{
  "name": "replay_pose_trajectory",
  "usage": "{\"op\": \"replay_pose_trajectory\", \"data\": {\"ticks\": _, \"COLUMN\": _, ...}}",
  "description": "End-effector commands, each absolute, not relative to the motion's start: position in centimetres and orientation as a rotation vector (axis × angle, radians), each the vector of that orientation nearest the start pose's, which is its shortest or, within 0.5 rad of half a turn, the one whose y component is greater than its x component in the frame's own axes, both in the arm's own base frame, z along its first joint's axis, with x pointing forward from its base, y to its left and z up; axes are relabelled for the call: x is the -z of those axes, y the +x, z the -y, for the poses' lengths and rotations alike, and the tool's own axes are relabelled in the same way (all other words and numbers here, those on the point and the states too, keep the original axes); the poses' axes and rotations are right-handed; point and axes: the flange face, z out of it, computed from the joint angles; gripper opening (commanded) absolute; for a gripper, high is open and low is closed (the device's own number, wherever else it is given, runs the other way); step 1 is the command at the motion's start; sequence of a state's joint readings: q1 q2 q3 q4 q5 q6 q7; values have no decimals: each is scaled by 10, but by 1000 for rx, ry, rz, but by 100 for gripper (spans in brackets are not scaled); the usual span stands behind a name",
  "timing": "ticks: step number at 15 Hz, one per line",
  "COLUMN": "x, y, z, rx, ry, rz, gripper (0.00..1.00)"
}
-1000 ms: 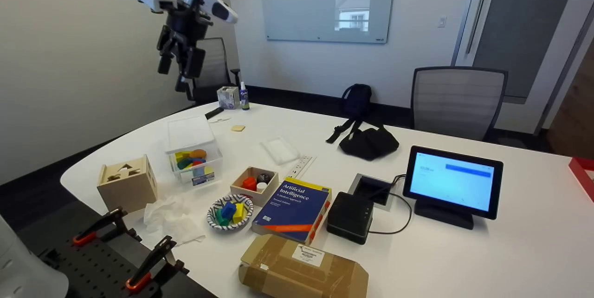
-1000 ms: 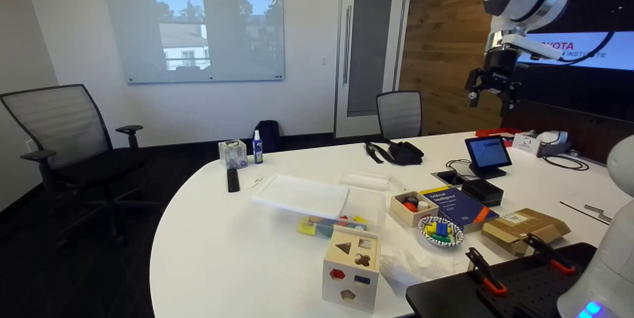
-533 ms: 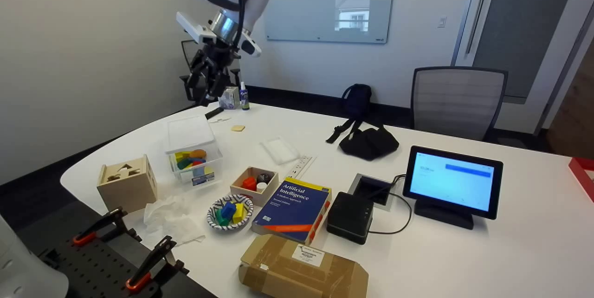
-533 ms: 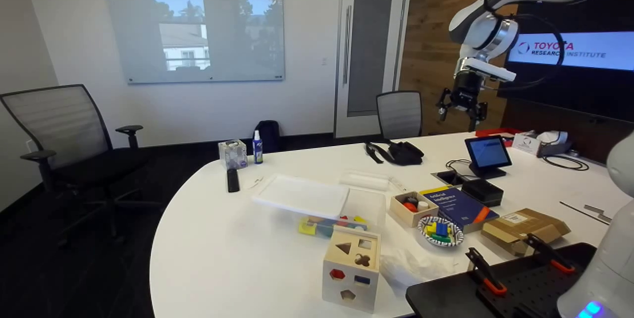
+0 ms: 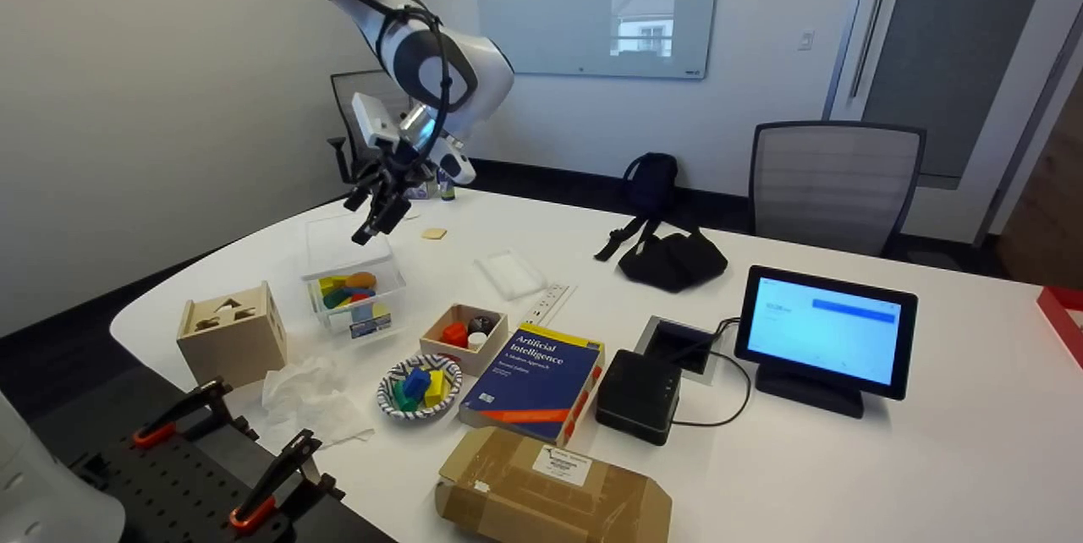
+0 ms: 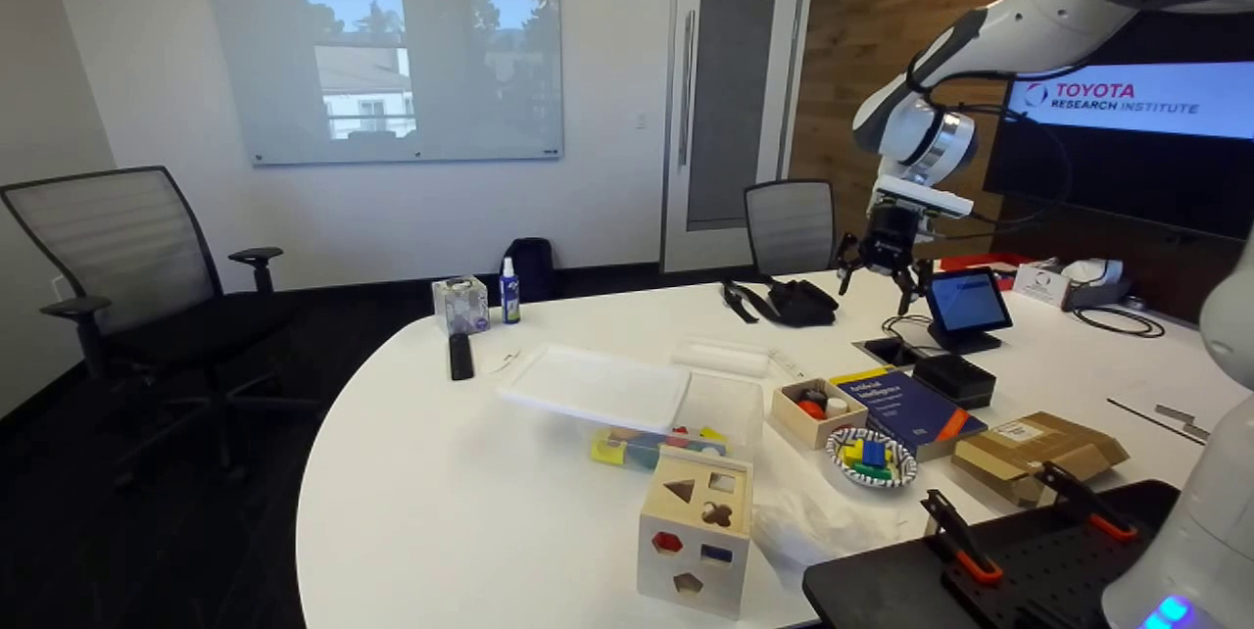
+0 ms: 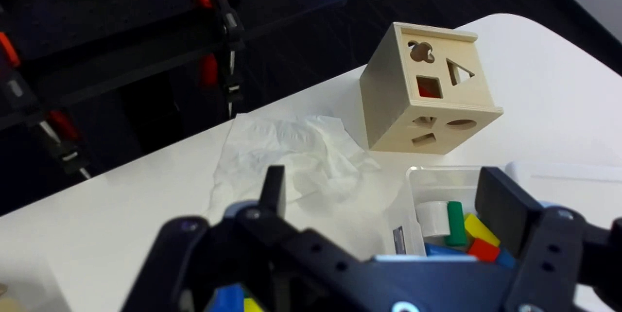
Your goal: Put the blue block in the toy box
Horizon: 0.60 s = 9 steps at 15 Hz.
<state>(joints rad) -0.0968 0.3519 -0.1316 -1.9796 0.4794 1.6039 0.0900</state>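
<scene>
Blue block [image 5: 416, 382], small and evenly coloured, is seen among green and yellow pieces [image 5: 437, 391] in a patterned bowl [image 5: 385, 395], while the jaws are spread wide.

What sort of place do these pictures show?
Most likely a meeting room in an office or research lab: it has a glossy wall board, a large screen reading "Toyota Research Institute", and mesh-backed chairs.

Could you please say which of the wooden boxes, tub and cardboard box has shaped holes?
The toy box beside the crumpled tissue: shapes are cut through several faces; the open wooden box, clear tub and cardboard box show none.
</scene>
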Motion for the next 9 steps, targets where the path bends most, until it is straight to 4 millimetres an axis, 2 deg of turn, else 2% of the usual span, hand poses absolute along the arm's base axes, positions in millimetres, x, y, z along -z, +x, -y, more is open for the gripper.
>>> {"op": "replay_pose_trajectory", "data": {"ticks": 1, "x": -226, "y": 530, "z": 73, "rx": -968, "ry": -2402, "rz": -780, "gripper": 100}}
{"op": "replay_pose_trajectory", "data": {"ticks": 5, "x": -179, "y": 536, "z": 96, "rx": -959, "ry": -2427, "rz": -845, "gripper": 100}}
{"op": "replay_pose_trajectory", "data": {"ticks": 9, "x": -143, "y": 546, "z": 122, "rx": -914, "ry": -2461, "rz": -900, "gripper": 100}}
